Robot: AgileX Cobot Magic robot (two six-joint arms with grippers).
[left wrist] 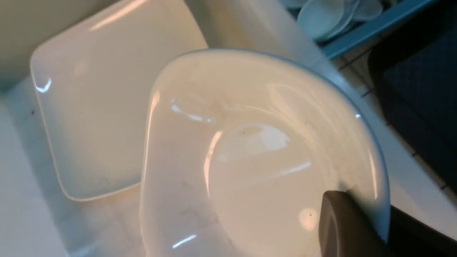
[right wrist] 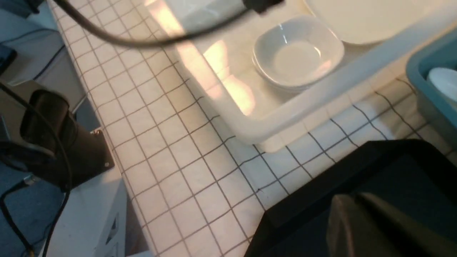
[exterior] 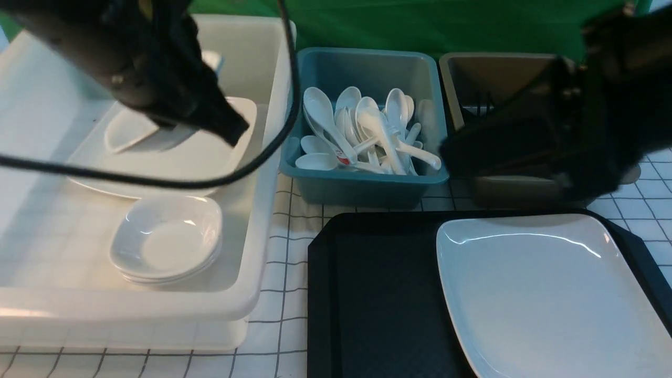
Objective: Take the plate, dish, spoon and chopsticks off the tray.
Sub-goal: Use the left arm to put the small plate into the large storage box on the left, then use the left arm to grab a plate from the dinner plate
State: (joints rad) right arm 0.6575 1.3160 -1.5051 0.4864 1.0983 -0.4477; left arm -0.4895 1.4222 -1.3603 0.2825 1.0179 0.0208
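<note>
Gripping dish [left wrist: 232, 150] rim with left tool [exterior: 220, 126] over plates [exterior: 173, 163] in tub [exterior: 262, 252]; could slip, chip. Cannot tell right tool's [right wrist: 360, 214] grip.

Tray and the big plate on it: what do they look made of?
Tray: likely moulded plastic, black and matte, with a fine diamond-textured floor. Plate: glossy white with sharp light streaks across it. It could be glazed ceramic or melamine; the look cannot settle which.
</note>
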